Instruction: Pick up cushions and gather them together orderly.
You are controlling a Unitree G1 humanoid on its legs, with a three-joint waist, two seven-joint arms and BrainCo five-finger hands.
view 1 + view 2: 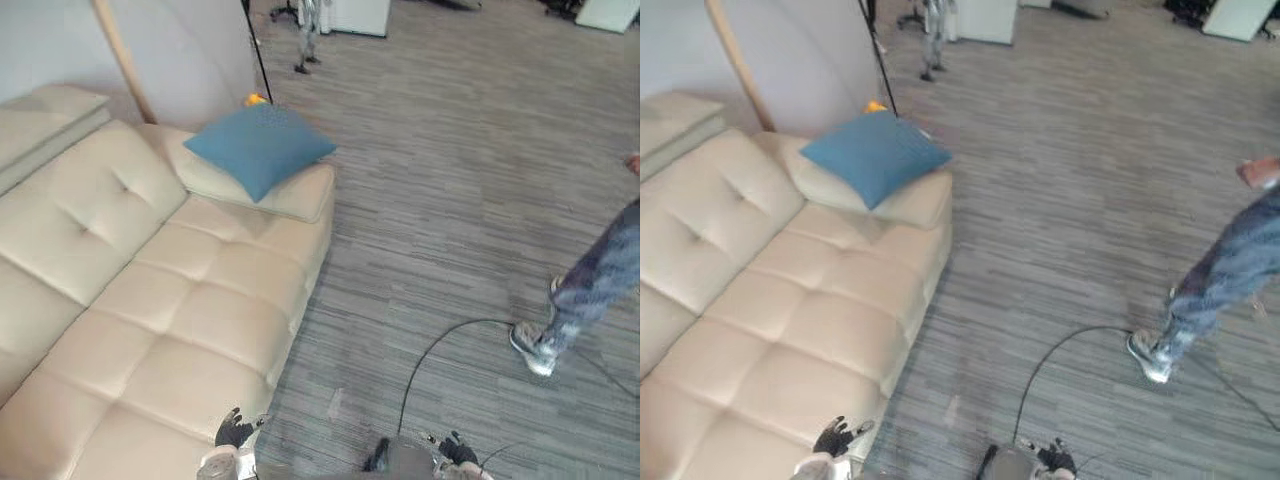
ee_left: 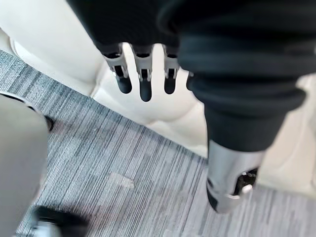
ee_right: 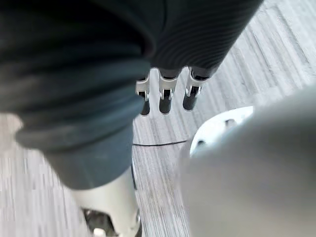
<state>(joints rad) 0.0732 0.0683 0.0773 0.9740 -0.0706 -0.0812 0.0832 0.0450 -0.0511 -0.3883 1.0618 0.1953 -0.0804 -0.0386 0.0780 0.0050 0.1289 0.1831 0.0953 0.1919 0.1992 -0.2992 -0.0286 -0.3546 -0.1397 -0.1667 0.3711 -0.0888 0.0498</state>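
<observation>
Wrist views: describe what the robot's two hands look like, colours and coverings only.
The left hand has silver fingers with glossy dark rounded tips, set in a row, and a stout silver thumb apart from them. A dark ribbed cover wraps its back and wrist. The right hand matches: silver, dark-tipped fingers under the same kind of ribbed covering.

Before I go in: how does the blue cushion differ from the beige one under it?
Colour: the blue cushion stands out, while the beige cushion matches the sofa.
Position: the blue cushion lies on top; the beige cushion rests on the seat, partly covered.
Pose: the blue cushion is turned cornerwise like a diamond; the beige cushion lies across the sofa's far end.
Both are stacked, touching, at that far end.
</observation>
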